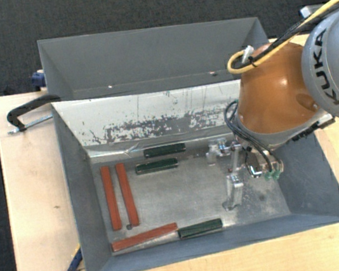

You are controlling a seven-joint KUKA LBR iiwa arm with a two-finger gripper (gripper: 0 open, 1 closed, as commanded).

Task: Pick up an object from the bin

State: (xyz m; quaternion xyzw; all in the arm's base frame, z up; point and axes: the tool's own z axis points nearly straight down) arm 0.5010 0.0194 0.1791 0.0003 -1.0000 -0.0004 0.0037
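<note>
Well, my fingers hang low over bare floor in the right of the bin; I cannot tell their opening. Nearest is a dark green bar, flat against the lower wall beside a red bar, so probably awkward to straddle.

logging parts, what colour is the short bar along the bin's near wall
Dark green; the camera view shows the short bar beside a longer red-orange bar.

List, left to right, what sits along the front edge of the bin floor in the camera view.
red stick lying flat → dark green stick → pincer, set slightly farther back than the two sticks.
</note>
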